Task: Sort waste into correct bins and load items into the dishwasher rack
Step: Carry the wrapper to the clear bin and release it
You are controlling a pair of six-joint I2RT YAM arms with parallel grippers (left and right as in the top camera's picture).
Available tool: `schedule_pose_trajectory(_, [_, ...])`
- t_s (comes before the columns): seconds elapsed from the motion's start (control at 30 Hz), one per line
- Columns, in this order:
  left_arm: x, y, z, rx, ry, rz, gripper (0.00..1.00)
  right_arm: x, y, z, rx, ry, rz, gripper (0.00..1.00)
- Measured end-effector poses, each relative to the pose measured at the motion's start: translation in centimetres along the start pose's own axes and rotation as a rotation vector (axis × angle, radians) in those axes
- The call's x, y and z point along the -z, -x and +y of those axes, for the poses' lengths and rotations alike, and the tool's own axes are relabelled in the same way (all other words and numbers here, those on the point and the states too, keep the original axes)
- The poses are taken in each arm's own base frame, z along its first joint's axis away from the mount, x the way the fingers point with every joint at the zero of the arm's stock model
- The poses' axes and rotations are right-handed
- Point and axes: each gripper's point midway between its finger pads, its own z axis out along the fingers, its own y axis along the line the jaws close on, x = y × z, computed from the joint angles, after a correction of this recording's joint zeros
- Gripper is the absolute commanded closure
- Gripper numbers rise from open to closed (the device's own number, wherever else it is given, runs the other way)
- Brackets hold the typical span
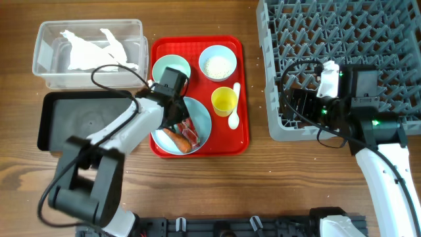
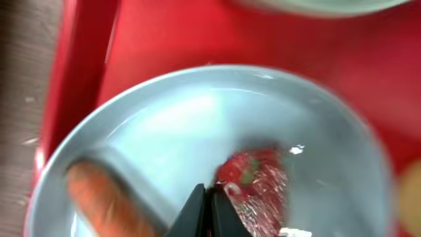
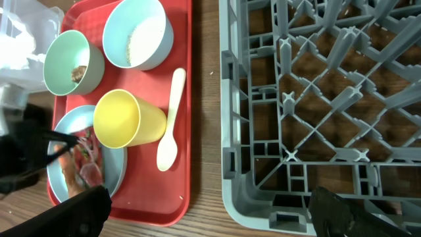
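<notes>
over the pale blue plate (image 2: 197, 112) on the red tray (image 2: 177, 33), our left fingers (image 2: 197, 214) hang pressed together tip to tip, and we can see the red-and-white wrapper caught between them. the wrapper (image 2: 253, 174) reaches out over the plate at about one o'clock from the tips. it is held in them, as far as the blurred wrist view lets us judge. the carrot stick (image 2: 99, 197) lies at nine o'clock from the tips, near the plate's rim.

we judge the main risk to be a miss. the wrapper is pinched between the tips, so loosening them early would let it fall. they need to stay shut while they carry it. the wrapper looks thin and crinkly, so a shallow pinch may have caught only a corner. it could then drop onto the tray or the table (image 1: 217, 191) on the way to the clear tub (image 1: 52, 39) at the plate's ten o'clock or the black tray (image 1: 72, 125) at nine. a hard press could also tilt the plate or nudge the carrot stick over the rim.

our right fingers (image 3: 79, 210) are spread wide and empty above the near edge of the rack (image 3: 316, 99), well apart from all this.
</notes>
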Motion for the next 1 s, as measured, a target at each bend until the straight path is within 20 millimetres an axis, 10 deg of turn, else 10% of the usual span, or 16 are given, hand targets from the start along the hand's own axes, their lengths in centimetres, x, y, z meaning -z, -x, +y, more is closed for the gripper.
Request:
schedule_pose_trajectory(0.2, [12.7,9.4,-4.0,0.077,-0.26,-0.35,0.96,0.0,0.0,0.0,0.0,0.0,0.0,0.0])
schedule_pose_trajectory(0.33, [17.7,15.6,1.2,0.241,-0.279,-0.567,0.96,0.0,0.1,0.0,0.001,0.0,-0.002,0.0])
schedule_pose_trajectory(0.6, [16.6,24.7,11.0,0.468,-0.202,-0.786,0.96,0.0,0.3,0.1,0.004,0.003,-0.014,0.0])
schedule_pose_trajectory(0.63, [16.0,25.6,11.6,0.479,-0.201,-0.805,0.91,0.0,0.3,0.1,0.004,0.003,-0.014,0.0])
schedule_pose_trajectory(0.73, [12.0,26.9,12.5,0.489,-0.175,-0.784,0.26,0.0,0.3,0.1,0.001,0.003,-0.013,0.0])
schedule_pose_trajectory(0.8, [9.2,26.9,12.8,0.491,-0.154,-0.746,0.0,0.0,0.2,0.0,-0.001,0.002,-0.007,0.0])
schedule_pose_trajectory(1.0, [6.7,26.3,12.8,0.488,-0.143,-0.692,0.0,0.0,0.0,0.0,-0.004,0.0,0.0,0.0])
